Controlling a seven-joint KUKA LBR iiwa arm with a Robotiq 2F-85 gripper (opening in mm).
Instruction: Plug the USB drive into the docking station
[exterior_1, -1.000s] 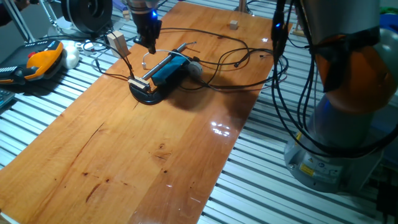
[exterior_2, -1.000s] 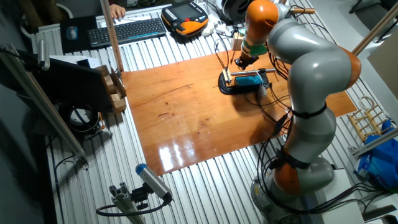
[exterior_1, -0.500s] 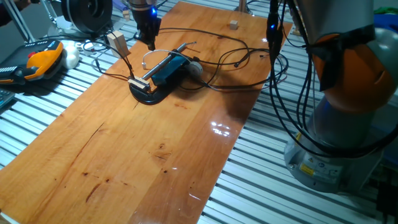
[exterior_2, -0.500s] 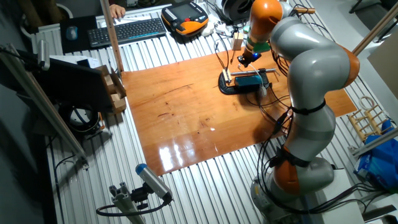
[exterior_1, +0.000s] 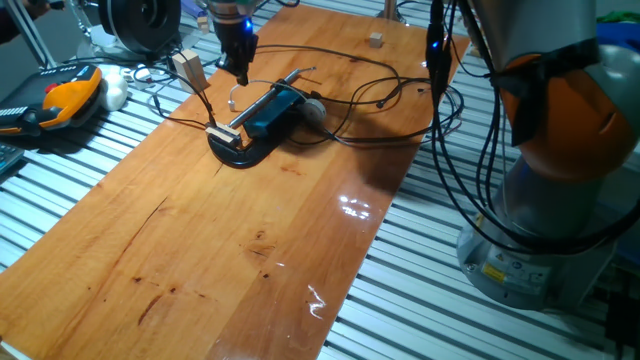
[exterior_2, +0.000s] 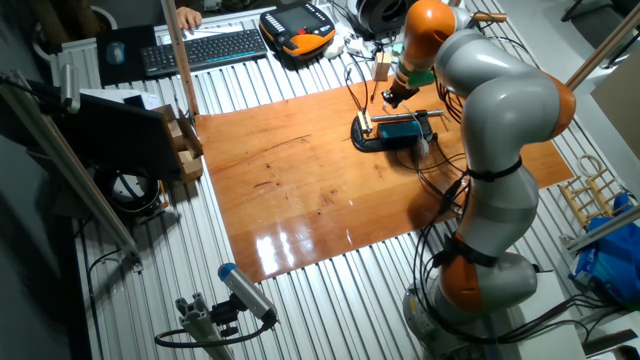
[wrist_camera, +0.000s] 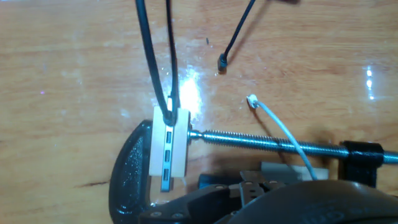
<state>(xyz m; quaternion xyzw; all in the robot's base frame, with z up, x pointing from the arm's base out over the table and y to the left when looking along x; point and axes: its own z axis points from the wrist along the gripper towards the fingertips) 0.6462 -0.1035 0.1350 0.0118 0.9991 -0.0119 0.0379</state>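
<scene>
Gripper (exterior_1: 240, 72) hanging above board, at 11 o'clock from docking station (exterior_1: 270, 113), apart from it. Jaw state: cannot tell, fingertips hidden in all views. Docking station lying flat on black curved base (exterior_1: 236, 153), thin black cables (exterior_1: 360, 70) looping off toward 2 o'clock. Pale ported block (wrist_camera: 168, 149) at base's end, threaded rod (wrist_camera: 267, 140) running from it toward 3 o'clock. USB drive: cannot pick out for sure. Tan block (exterior_1: 186, 68) at 9 o'clock from gripper. Orange-and-black device (exterior_1: 62, 97) off board, far at 9 o'clock.
</scene>
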